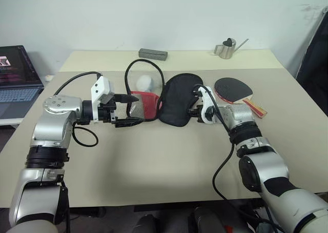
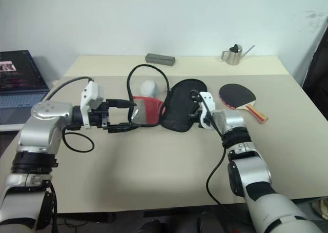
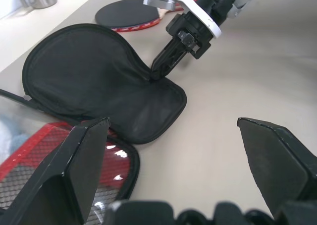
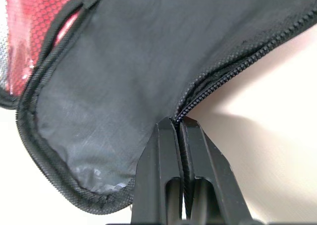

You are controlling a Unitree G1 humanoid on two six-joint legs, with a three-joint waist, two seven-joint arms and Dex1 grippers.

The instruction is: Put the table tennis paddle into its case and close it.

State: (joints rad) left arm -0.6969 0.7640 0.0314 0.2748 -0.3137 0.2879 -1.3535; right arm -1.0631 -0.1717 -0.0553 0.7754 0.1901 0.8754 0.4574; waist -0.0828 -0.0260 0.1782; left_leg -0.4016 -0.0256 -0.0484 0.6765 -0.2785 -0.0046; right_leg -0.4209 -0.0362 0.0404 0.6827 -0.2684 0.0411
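Note:
The case [image 1: 177, 99] lies unzipped on the table, its black lining up and its red mesh half [image 1: 145, 104] folded out toward my left. My right gripper [image 4: 177, 123] is shut on the case's zipper rim at the narrow neck end, also seen as the right gripper [image 1: 190, 110] from the head. My left gripper [image 1: 136, 109] is open beside the red mesh half with its fingers [image 3: 84, 155] spread wide and nothing between them. The table tennis paddle [image 1: 233, 88] lies flat to the right of the case, black face up, handle pointing toward the table's right edge.
A small white-grey ball [image 1: 144, 82] rests just behind the red half. The red half's black rim [image 1: 129, 74] loops around that spot. At the far edge stand a grey box [image 1: 152, 54] and a metal watering can [image 1: 225, 48]. A laptop [image 1: 18, 81] sits off to the left.

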